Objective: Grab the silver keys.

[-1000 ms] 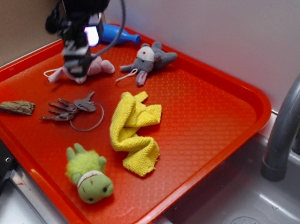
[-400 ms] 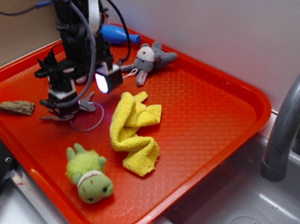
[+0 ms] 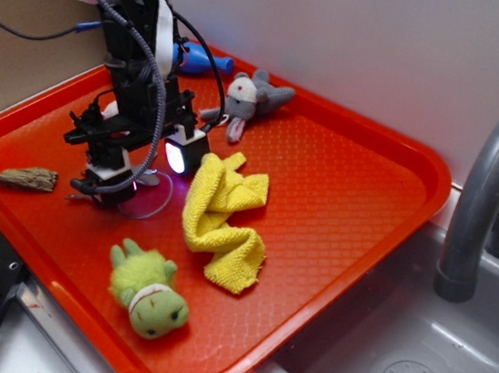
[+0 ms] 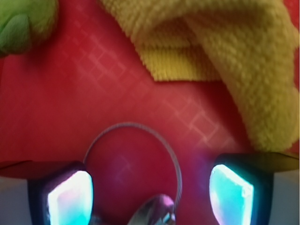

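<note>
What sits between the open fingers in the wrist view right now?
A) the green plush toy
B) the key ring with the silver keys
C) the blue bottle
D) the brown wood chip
B: the wrist view shows the thin wire ring of the silver keys lying on the red tray in the gap between the two fingers, with the yellow cloth farther ahead.

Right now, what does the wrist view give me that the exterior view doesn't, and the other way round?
Both views show the jaws apart, but only the wrist view shows their pads straddling the wire ring of the silver keys.

Only the exterior view shows the wood chip, grey mouse plush, blue pin and faucet; there the arm hides most of the keys.

Both show the yellow cloth, green plush and red tray.
</note>
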Motion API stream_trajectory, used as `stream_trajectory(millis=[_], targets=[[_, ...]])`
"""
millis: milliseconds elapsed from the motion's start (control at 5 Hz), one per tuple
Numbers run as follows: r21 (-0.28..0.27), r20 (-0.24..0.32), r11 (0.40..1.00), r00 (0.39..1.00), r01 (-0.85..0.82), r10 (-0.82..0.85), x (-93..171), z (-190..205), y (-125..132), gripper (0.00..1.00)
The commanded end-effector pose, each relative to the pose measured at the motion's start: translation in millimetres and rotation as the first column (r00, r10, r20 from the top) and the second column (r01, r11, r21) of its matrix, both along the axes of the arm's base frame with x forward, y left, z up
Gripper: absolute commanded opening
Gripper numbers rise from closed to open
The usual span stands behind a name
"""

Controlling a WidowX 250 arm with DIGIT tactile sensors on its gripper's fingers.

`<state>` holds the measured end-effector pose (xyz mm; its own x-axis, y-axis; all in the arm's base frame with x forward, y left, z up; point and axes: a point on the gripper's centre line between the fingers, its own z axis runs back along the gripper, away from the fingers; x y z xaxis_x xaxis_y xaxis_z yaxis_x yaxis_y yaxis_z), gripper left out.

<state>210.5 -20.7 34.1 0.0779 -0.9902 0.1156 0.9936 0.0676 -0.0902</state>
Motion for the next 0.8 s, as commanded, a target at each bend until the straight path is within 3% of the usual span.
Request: stream_trajectory(millis=[0, 400, 600], targets=[[-0.005, 0.002, 0.999, 0.999, 0.033, -0.033, -17.8, 14.2, -10.3, 1.0], [0.012, -0.029, 1.0, 0.999, 0.025, -0.025, -23.5, 6.8, -5.5, 0.97], [0.025, -0.014, 1.0, 1.0, 0.006, -0.005, -15.9, 1.5, -2.7, 0.95]])
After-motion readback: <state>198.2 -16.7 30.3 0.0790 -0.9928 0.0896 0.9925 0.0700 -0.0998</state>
